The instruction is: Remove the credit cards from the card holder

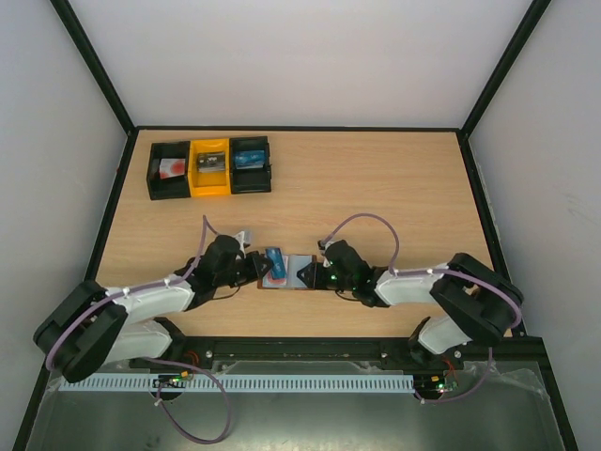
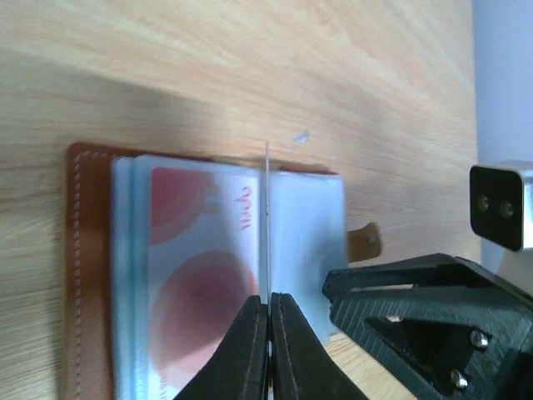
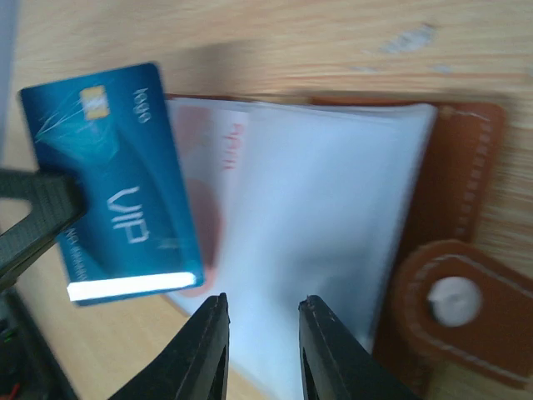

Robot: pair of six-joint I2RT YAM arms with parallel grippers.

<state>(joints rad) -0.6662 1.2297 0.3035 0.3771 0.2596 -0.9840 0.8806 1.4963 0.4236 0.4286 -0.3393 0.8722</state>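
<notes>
The blue card read "VIP" in large pale letters, with "logo" near its gold chip and a line of small print along one edge too blurred to make out. It was clear of the card holder, raised just above the holder's left half and pinched at one edge by the left gripper, whose fingers were pressed tight together on it. The brown leather holder lay open and flat on the wooden table, between the two arms, with its clear sleeves fanned out. A red card sat inside one sleeve, and its short red word was not legible. The right gripper hovered over the sleeves' near edge, next to the snap tab. Its fingers stood a narrow way apart with nothing between them. Well apart, at the far left of the table, a yellow bin stood between two black bins, each holding small items.
</notes>
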